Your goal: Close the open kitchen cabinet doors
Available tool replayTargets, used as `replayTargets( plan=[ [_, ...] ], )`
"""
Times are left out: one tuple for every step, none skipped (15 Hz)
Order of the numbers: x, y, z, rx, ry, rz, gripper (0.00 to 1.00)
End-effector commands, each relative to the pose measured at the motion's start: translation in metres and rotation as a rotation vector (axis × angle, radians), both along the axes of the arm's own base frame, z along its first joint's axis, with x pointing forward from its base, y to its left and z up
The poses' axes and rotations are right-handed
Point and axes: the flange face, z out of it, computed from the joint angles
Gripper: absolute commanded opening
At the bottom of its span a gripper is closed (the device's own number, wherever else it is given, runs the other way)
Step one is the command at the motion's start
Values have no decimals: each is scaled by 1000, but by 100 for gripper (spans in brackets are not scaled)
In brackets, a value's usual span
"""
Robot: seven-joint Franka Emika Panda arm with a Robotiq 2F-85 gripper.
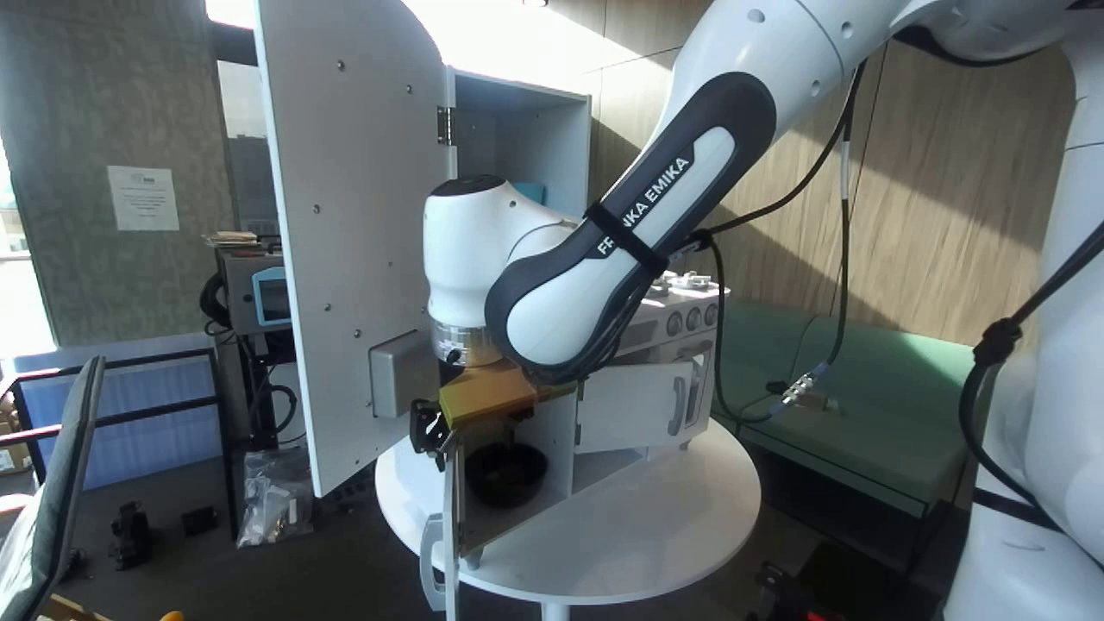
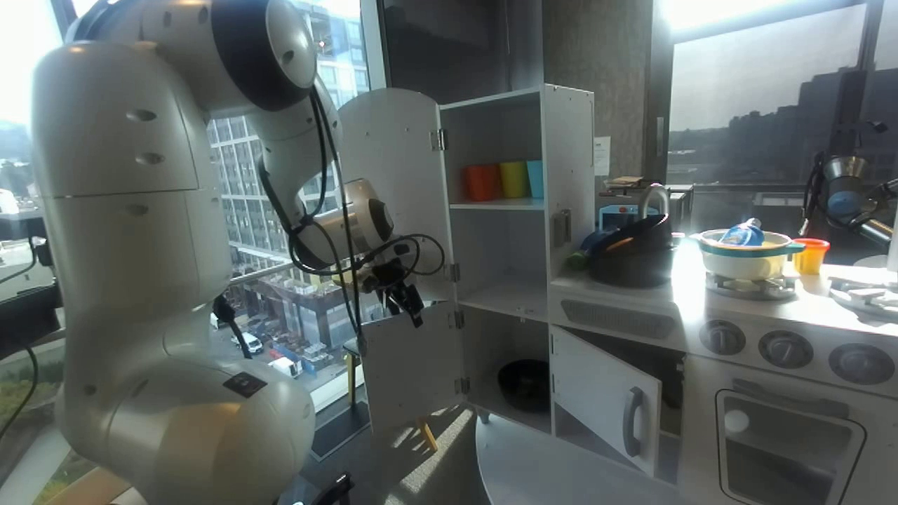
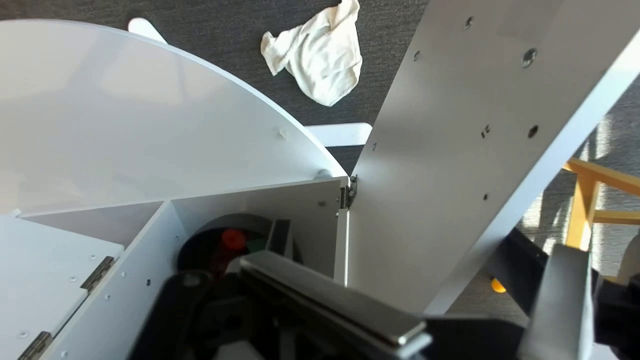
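Let's push the low door (image 2: 415, 372)

In an exterior view, our claw (image 2: 403, 303) hangs over it; the tall door (image 2: 409, 156) and small door (image 2: 600, 397) stand open too. In an exterior view, the low door is just under the claw. In the wrist view, the claw is spread wide, with that door's top edge running between its 2 fingers (image 3: 557, 305).

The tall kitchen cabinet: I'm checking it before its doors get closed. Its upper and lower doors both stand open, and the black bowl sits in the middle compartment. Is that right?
Not quite: the black bowl sits in the bottom compartment, not the middle one, as both exterior views show. The upper door and lower door do both stand open.
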Motion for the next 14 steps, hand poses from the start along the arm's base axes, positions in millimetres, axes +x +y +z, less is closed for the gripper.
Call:
replayTargets(
  plan=[
    [-7, -27, 14, -57, -9, -81, 100],
    [-8, -37, 12, -70, 4, -110, 100],
    [-9, -47, 11, -92, 12, -138, 100],
    [-11, -57, 12, -111, 25, -159, 100],
    [-13, -69, 14, -133, 26, -183, 100],
    [-13, -81, 18, -157, 23, -209, 100],
    [-13, -93, 20, -196, 9, -232, 100],
    [-12, -107, 22, -239, -12, -249, 100],
    [-10, -120, 24, -267, -36, -269, 100],
    [-8, -130, 28, -287, -68, -285, 100],
    [-6, -136, 36, -296, -99, -301, 100],
    [-6, -140, 43, -290, -118, -317, 100],
    [-6, -141, 51, -277, -124, -326, 100],
    [-11, -133, 61, -218, -94, -304, 100]
  ],
)
